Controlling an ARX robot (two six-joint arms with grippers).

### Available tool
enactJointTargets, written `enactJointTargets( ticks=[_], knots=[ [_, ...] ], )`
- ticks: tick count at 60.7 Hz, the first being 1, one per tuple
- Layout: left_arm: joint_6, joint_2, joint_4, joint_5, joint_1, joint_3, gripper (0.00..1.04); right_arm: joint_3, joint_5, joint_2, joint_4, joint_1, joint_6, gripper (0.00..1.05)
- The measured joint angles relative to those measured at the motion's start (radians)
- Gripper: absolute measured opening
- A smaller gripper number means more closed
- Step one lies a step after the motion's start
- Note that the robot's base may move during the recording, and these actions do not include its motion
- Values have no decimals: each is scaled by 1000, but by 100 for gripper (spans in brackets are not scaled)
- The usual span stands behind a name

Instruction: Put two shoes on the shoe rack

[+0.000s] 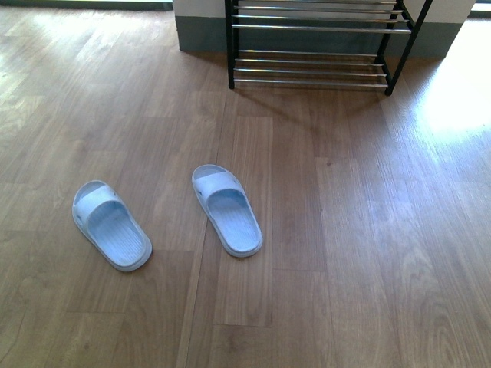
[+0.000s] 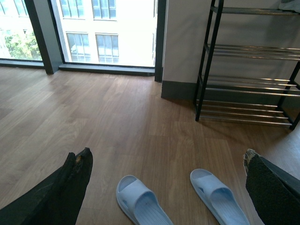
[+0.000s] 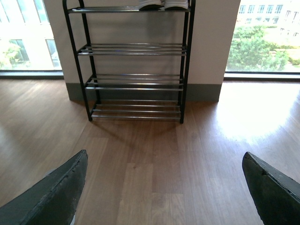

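Two light blue slide sandals lie on the wood floor, the left one and the right one, toes away from me. They also show in the left wrist view. The shoe rack stands against the wall beyond them, black frame with chrome bars. In the right wrist view the rack carries white-soled shoes on its top tier, uppers cut off. My left gripper is open, above the sandals. My right gripper is open over bare floor, facing the rack. Neither arm shows in the front view.
A grey-based wall section stands behind the rack. Floor-to-ceiling windows lie to its left and right. Wood floor stretches between the sandals and the rack, with a bright sun patch at the right.
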Motion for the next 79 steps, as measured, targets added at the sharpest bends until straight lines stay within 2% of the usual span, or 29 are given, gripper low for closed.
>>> enactJointTargets(
  ticks=[77, 79],
  knots=[
    [0, 0, 0, -2, 0, 0, 95, 0, -3, 1, -1, 0, 0, 96],
    [0, 0, 0, -1, 0, 0, 95, 3, -58, 13, -11, -13, -20, 96]
  ],
)
